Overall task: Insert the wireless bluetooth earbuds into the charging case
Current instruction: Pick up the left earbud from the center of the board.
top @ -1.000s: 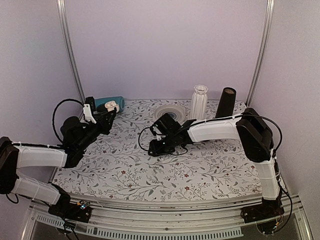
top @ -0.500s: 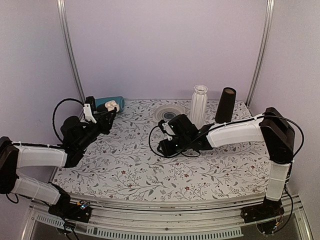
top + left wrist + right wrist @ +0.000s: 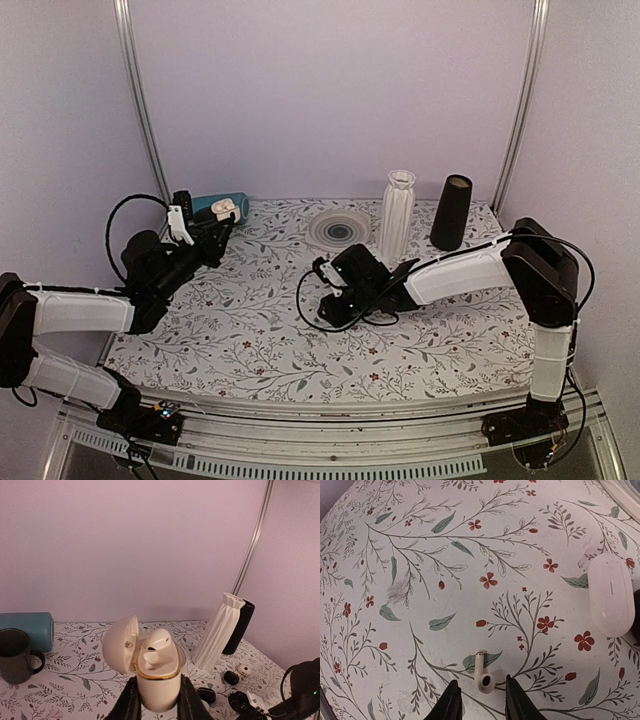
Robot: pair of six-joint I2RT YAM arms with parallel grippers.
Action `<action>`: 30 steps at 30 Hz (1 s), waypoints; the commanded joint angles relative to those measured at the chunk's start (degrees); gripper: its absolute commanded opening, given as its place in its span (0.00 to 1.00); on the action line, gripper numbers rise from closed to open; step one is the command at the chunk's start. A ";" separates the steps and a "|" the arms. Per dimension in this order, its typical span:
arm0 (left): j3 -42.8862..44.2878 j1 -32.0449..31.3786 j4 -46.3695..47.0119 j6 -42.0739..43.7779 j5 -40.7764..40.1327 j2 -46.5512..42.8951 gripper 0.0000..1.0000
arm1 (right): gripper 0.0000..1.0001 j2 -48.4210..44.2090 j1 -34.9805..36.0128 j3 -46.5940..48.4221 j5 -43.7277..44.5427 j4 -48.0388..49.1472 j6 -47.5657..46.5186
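Holding the case [image 3: 156,682] upright in the left gripper [image 3: 159,700], fingers clamped on its lower body, flipped open toward 9 o'clock, with a seated earbud [image 3: 156,644] already resting in one well. Keeping that case at the far left, around 10 o'clock in the top view, well apart from the other arm.

Hovering the right gripper [image 3: 481,701] low over the middle of the floral table [image 3: 250,340], jaws parted narrowly and gripping nothing.

Finding the loose earbud [image 3: 481,670] flat on the table just ahead of the fingertips, in line with the gap between them. Pointing its stem to 12 o'clock in the wrist view, rounded head at 6 o'clock, nearest the gripper. Running its long axis across the 9-to-3 closing line, so probably needing only a short advance and descent to pinch the narrow sides.

Noting a white pod [image 3: 611,595] at 2 o'clock from that earbud, apart from it.

Judging the right gripper far nearer to the pickup.
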 commanded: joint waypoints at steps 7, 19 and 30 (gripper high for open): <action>1.42 -0.84 1.06 1.52 0.39 0.37 0.00 | 0.29 3.54 1.84 -0.69 1.44 2.18 -2.12; 1.51 -0.92 0.86 1.81 0.35 0.46 0.00 | 0.22 5.99 2.06 0.53 4.20 0.46 -0.84; 1.03 -1.17 0.42 2.80 0.54 0.11 0.00 | 0.16 6.80 2.85 0.78 4.85 0.26 -1.20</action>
